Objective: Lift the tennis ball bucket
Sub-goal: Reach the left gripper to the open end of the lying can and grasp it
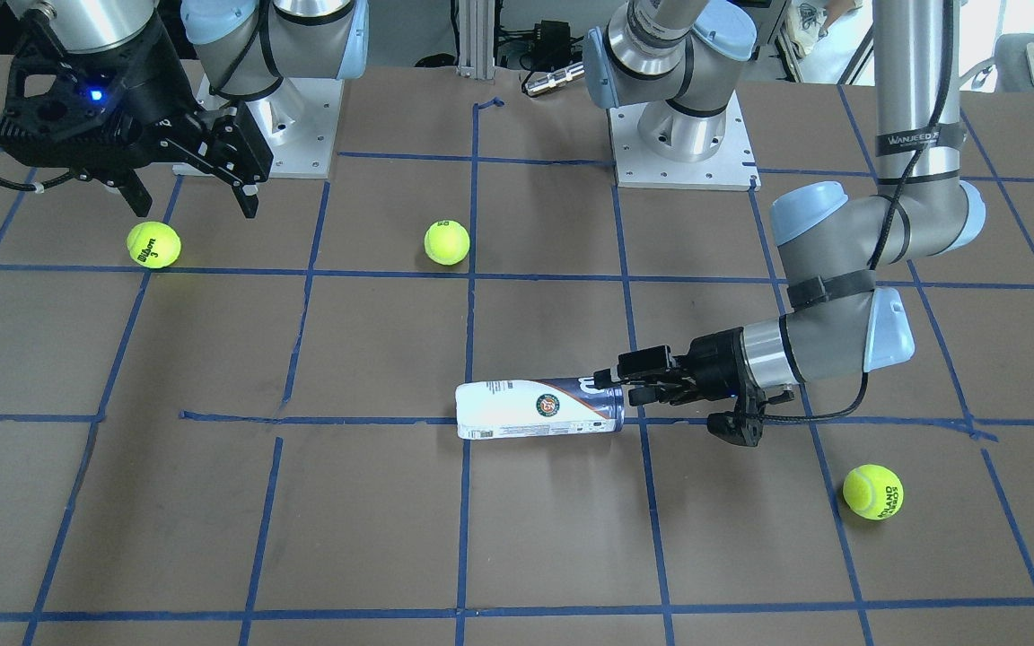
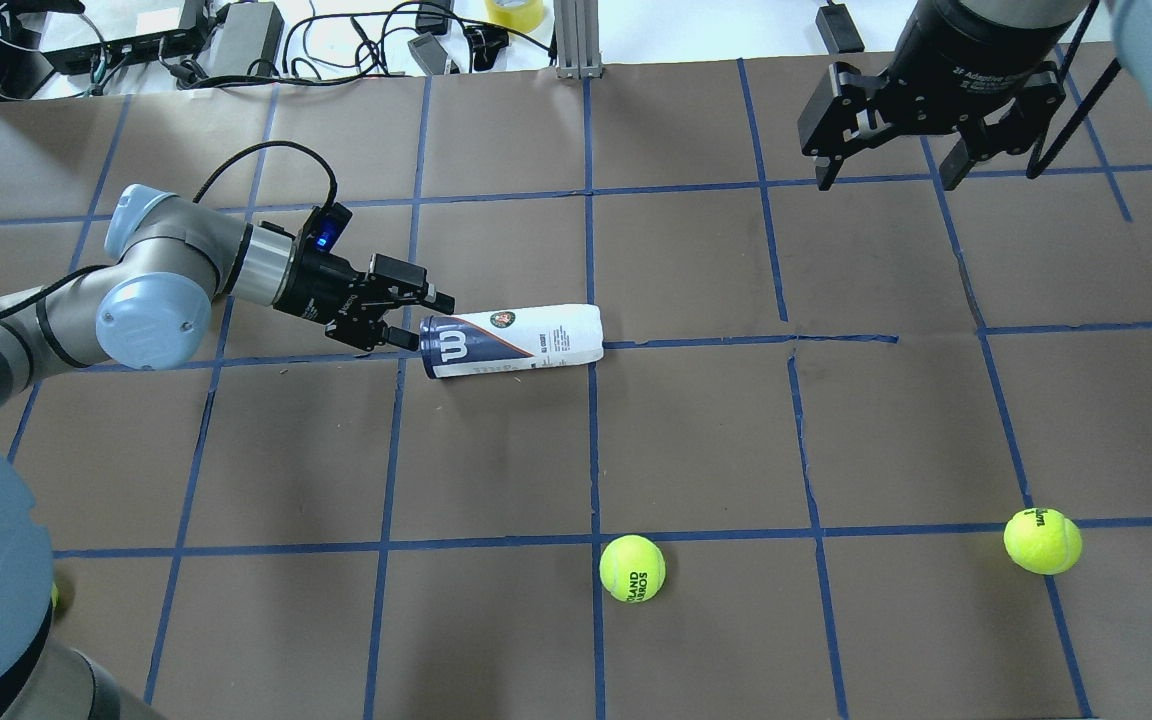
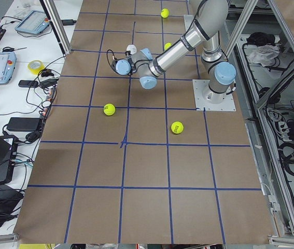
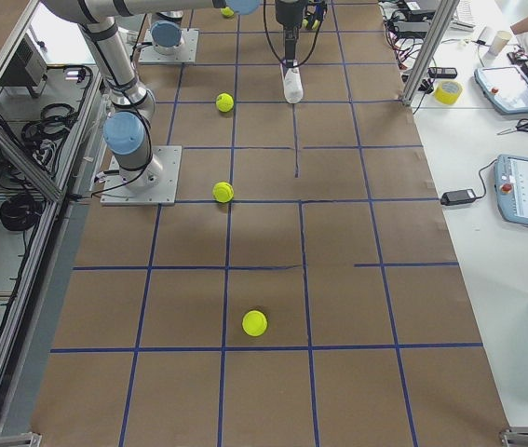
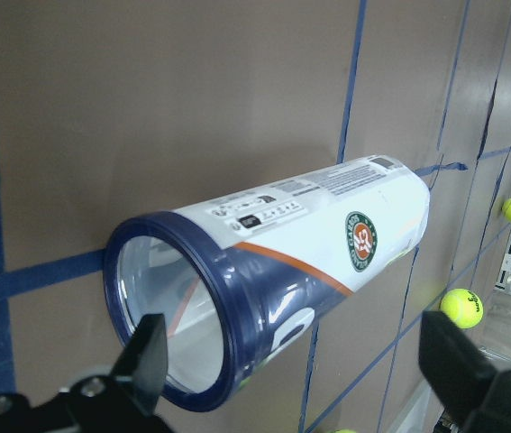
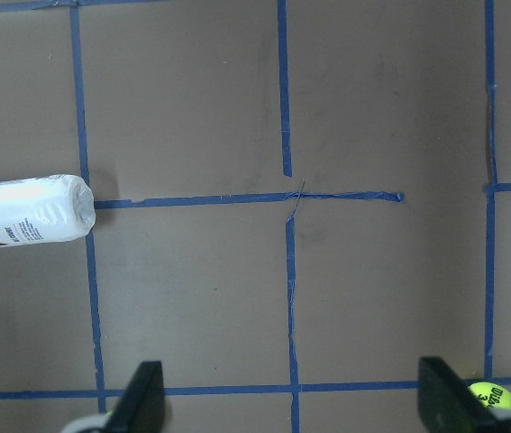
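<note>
Tennis ball bucket [image 2: 511, 340] lies on side on table [image 2: 696, 440], navy end just beside left gripper [image 2: 416, 318]; jaws spread, nothing held. Risk: finger nudges rim, round can rolls or skids away.

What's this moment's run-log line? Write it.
tennis ball bucket: on its side, unlifted | left hand: open at its navy end | right hand: open, raised away

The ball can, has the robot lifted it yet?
Not yet. Done: the left gripper is lined up at the navy open end of the can. In hand: its jaws stand open by that rim, gripping nothing. To do: close and lift; the can lies on its side on the table. The right gripper hangs open, far off.
</note>
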Controlling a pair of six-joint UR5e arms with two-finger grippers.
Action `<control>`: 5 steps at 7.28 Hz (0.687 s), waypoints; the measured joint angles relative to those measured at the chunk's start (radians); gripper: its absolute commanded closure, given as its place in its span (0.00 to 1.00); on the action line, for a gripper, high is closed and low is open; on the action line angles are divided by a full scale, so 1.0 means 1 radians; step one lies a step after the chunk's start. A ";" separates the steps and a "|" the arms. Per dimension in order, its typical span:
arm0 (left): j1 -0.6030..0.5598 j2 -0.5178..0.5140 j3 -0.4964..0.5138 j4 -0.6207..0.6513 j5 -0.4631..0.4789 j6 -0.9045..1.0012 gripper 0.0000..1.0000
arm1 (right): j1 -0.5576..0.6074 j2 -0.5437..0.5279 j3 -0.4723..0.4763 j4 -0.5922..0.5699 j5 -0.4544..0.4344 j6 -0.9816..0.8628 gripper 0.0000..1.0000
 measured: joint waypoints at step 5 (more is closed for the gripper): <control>-0.023 -0.035 0.000 0.037 -0.027 -0.001 1.00 | 0.002 -0.011 0.009 0.006 -0.005 -0.002 0.00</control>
